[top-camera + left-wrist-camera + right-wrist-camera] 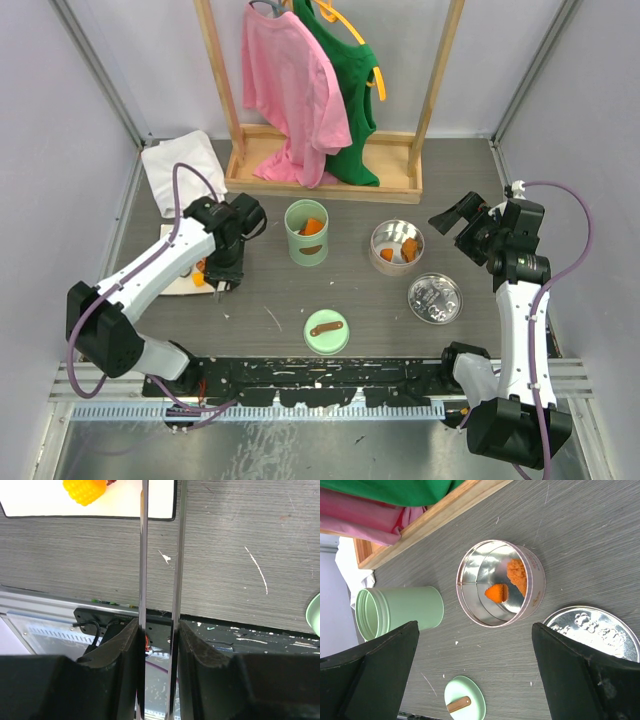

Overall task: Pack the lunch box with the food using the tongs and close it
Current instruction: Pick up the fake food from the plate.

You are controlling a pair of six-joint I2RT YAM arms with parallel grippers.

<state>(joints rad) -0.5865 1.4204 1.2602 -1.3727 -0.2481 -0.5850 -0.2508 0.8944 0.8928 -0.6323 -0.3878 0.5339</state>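
Note:
My left gripper (157,625) is shut on the two thin metal arms of the tongs (143,555), which reach out to a white plate (45,505). A yellow corn piece of food (85,490) lies on that plate. In the top view, the left gripper (222,270) hangs over the table's left side, beside the plate (185,283). The round metal lunch box (536,592) holds orange food (496,593). Its silver lid (600,632) lies beside it. My right gripper (475,630) is open and empty, above the table near the lunch box (397,242).
A pale green canister (306,232) holding orange pieces stands mid-table, and its green lid (326,331) with a wooden handle lies nearer the front. A wooden clothes rack (320,182) with pink and green shirts fills the back. A white cloth (175,165) lies back left.

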